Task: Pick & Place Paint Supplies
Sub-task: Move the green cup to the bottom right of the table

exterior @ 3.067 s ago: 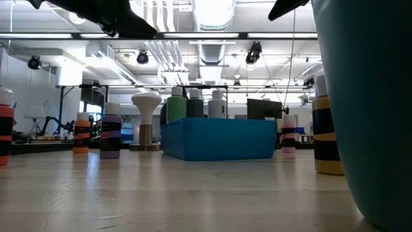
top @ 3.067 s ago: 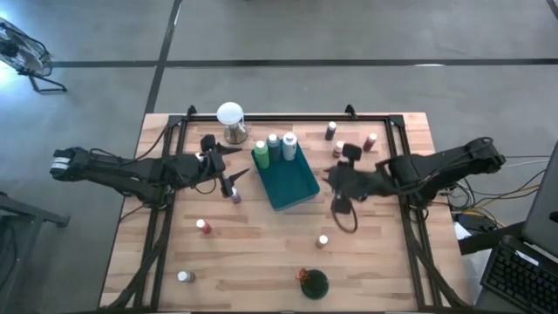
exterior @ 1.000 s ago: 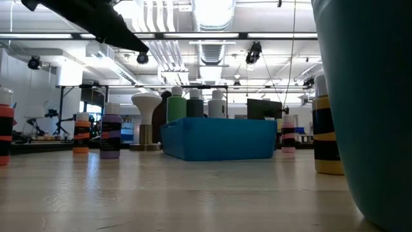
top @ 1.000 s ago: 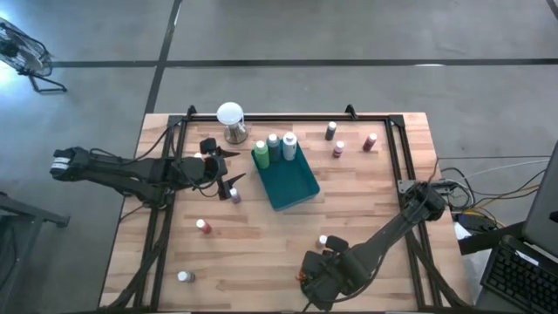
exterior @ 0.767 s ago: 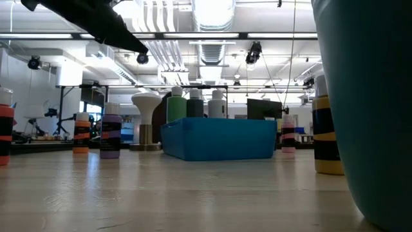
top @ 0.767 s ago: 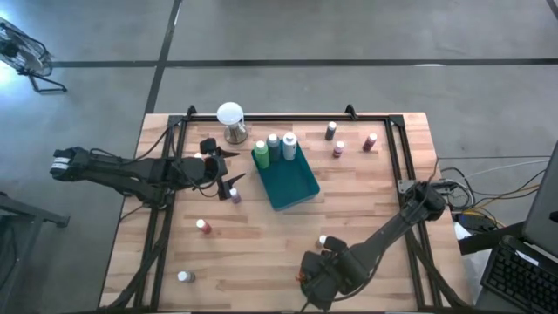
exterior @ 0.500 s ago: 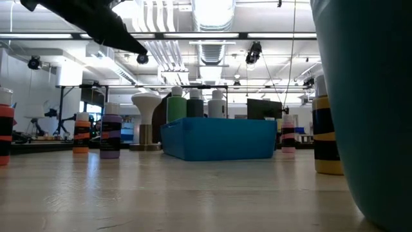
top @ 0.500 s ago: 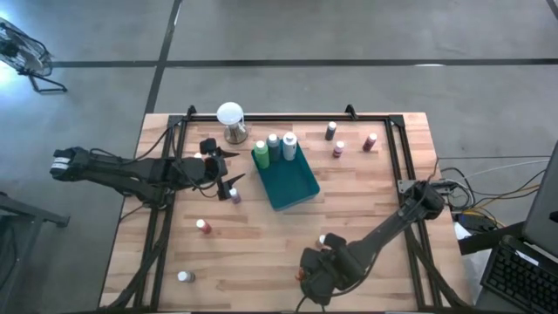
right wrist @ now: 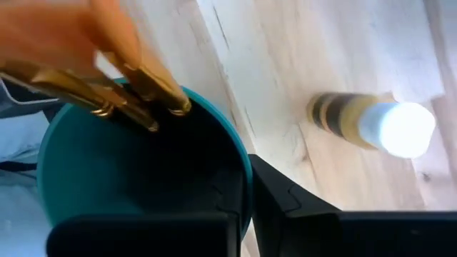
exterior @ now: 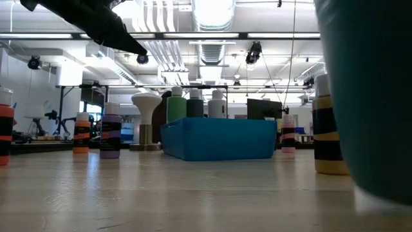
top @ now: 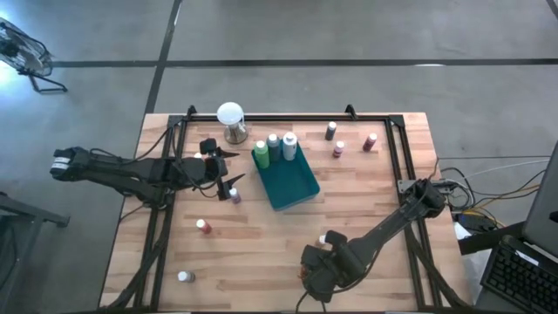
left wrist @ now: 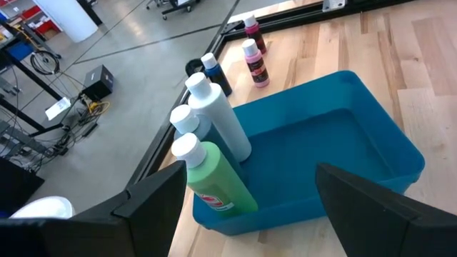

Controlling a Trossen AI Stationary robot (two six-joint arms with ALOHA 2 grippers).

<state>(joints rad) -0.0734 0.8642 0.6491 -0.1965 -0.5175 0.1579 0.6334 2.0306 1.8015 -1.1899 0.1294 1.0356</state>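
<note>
Teal cup (right wrist: 143, 164) w/ brushes (right wrist: 107, 89), bottom centre of high view: right gripper (top: 318, 272) jaws just snapped shut on its rim; in low view the cup now looks lifted off the table (exterior: 193, 193). Prob. carry to tray (top: 288, 180) next. Left gripper (top: 228, 170) idles wide open, empty, left of tray.

a tray (top: 292, 184) sits mid-table, three bottles (top: 274, 147) standing in its far end. a globe (top: 230, 121) stands behind the tray, to its left. three small bottles (top: 338, 148) stand far right. near the tray's left side is one bottle (top: 235, 194); two more (top: 203, 227) stand toward the near left. at the near edge a cup (right wrist: 143, 171), apparently holding brushes (right wrist: 114, 89), sits beside another bottle (top: 323, 239).
</note>
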